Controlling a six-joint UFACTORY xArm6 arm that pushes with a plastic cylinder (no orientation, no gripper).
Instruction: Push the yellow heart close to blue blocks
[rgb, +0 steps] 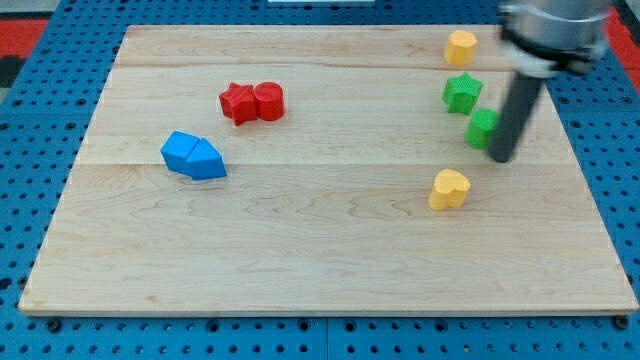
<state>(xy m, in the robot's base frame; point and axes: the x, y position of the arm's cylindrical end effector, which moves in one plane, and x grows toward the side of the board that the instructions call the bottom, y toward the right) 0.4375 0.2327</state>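
Yellow heart (449, 189): is lying flat on the wooden board (320, 250), toward the view's right and a little below the middle; its long axis is running roughly up and down the view, and the pointed end appears to be facing the view's top, though the blur is making this uncertain.
Tip (499, 158): is sitting above and to the right of the yellow heart, near it but apart from it.
Rod: is standing upright, dark and straight; it is carrying no jaws and is holding nothing.
Green block (481, 128): is lying just left of the rod, its right side hidden behind it, but its cylinder shape can be made out.
Green star (462, 92): is lying just above that green block.
Second yellow block (461, 47): is sitting near the board's top edge, shape unclear.
Blue blocks (193, 156): are lying pressed together as a pair at the view's left, well apart from the yellow heart.
Red star (238, 103): is touching the red cylinder (269, 101), above the blue blocks.
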